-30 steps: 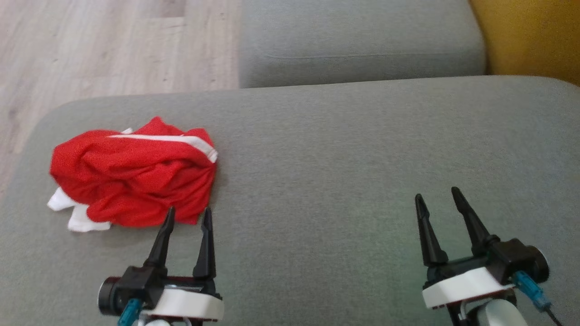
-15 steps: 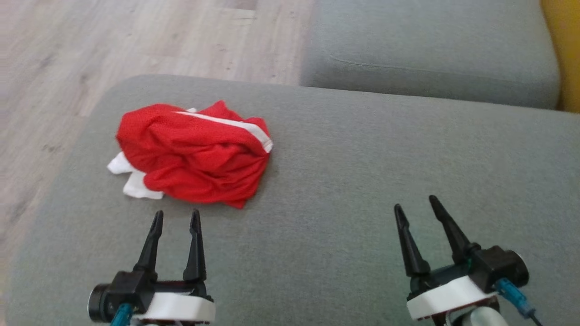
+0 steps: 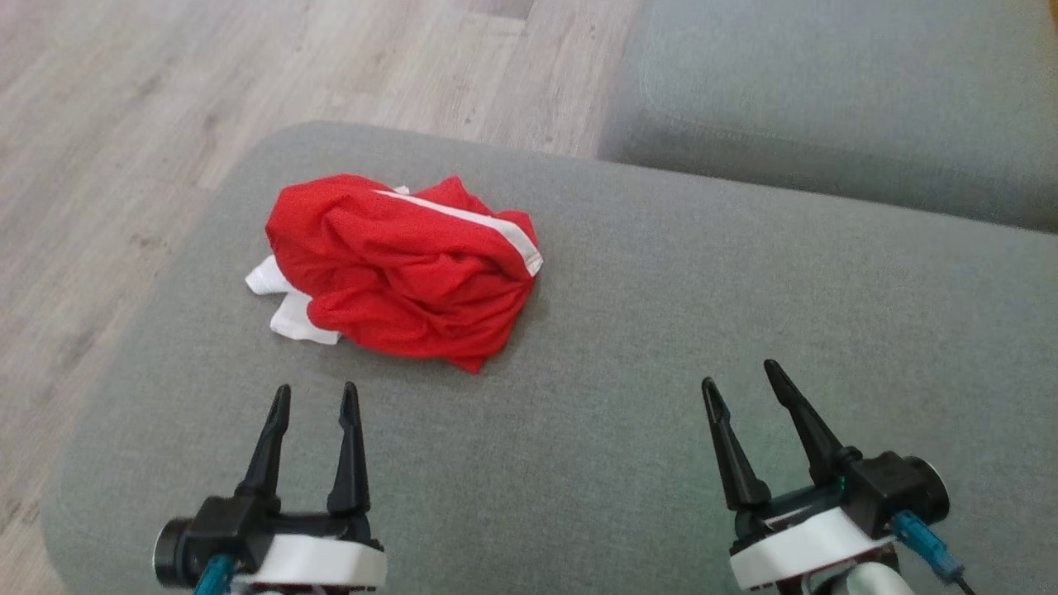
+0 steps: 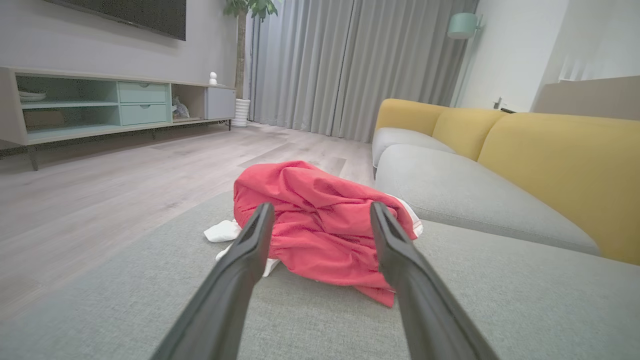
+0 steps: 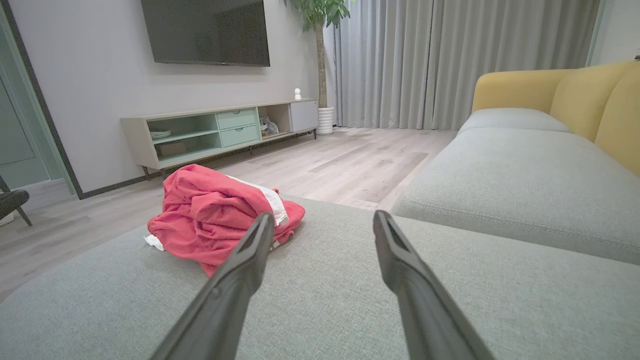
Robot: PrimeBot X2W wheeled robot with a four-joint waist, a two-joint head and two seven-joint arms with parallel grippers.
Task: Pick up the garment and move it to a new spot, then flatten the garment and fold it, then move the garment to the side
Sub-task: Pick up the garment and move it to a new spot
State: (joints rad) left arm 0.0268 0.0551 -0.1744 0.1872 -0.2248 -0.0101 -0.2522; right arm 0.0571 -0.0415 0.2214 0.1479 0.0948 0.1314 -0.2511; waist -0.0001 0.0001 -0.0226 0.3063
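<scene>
While the left end effector [image 3: 316, 390] at 7 o'clock and the right end effector [image 3: 738, 372] at 5 o'clock hover over the grey ottoman [image 3: 661, 347], both have fingers spread wide and hold nothing. The red garment [image 3: 405, 268] with white trim lies crumpled on the ottoman at about 10 o'clock in the head view, near the edge by the wood floor [image 3: 124, 124]. It sits at the left end effector's 12 o'clock, near but not touching, well apart from the right one, with a grey sofa seat [image 3: 826, 99] at 1 o'clock.
</scene>
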